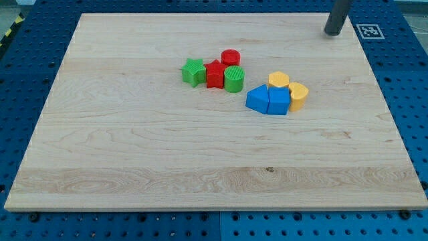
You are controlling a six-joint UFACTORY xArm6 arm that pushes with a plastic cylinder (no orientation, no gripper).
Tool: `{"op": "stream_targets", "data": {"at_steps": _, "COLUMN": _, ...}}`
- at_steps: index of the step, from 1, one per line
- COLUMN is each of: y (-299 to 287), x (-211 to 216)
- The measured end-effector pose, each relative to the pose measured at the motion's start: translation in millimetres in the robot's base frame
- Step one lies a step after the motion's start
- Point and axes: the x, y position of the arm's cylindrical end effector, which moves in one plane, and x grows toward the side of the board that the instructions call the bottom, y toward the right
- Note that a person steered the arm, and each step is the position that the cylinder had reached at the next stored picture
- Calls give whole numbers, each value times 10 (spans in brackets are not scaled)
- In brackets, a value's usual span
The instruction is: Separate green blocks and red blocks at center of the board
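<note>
A green star block (pixel 193 71), a red block of unclear shape (pixel 215 74), a red cylinder (pixel 231 58) and a green cylinder (pixel 234 79) sit bunched together just above the middle of the wooden board (pixel 134 154). The red block lies between the two green ones and touches both. The red cylinder touches the cluster at its top. My tip (pixel 332 32) rests near the board's top right corner, far to the right of and above this cluster, touching no block.
Right of the cluster lies a second group: two blue blocks (pixel 257 100) (pixel 279 102) side by side, with a yellow block (pixel 279 80) above them and another yellow block (pixel 298 96) at their right. A blue pegboard (pixel 408 80) surrounds the board.
</note>
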Motion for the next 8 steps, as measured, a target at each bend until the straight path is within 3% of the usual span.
{"op": "stream_targets", "data": {"at_steps": 3, "y": -640, "x": 686}}
{"op": "stream_targets", "data": {"at_steps": 8, "y": -1838, "x": 818}}
